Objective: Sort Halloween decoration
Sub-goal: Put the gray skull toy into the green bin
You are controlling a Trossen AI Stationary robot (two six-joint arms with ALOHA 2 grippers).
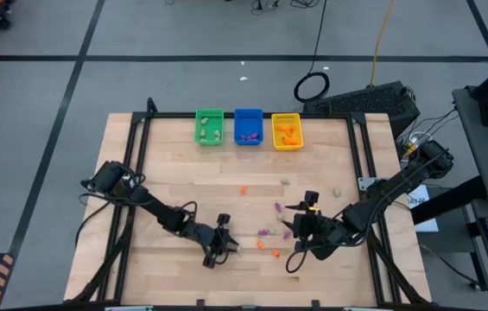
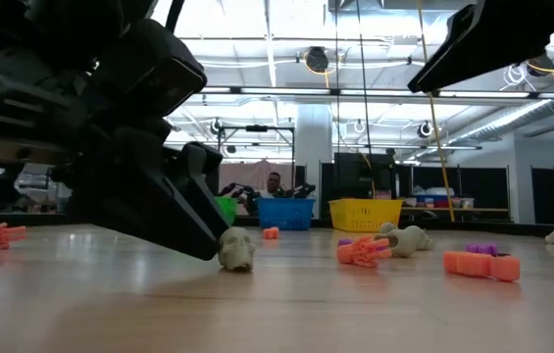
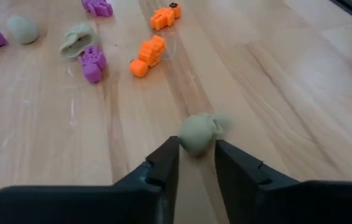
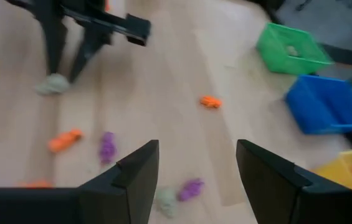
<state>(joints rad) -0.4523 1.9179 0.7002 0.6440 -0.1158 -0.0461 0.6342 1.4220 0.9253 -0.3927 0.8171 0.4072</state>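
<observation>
- Left gripper point(image 3: 195, 165), lower centre of the overhead frame, straddles a pale trinket point(image 3: 199, 132) on the bench point(image 1: 183, 190); grasp uncertain.
- Right gripper point(image 4: 197, 168) hangs open.
- Bins point(image 1: 248, 126) hold several pieces; many remain scattered.

Three bins point(image 1: 248, 126), two arms point(image 1: 161, 212), and roughly a dozen loose trinkets point(image 1: 262, 244).

The left tool point(image 3: 197, 163) has its fingers apart around a pale greenish-beige trinket point(image 3: 198, 132) on the wooden table point(image 3: 300, 99).
</observation>
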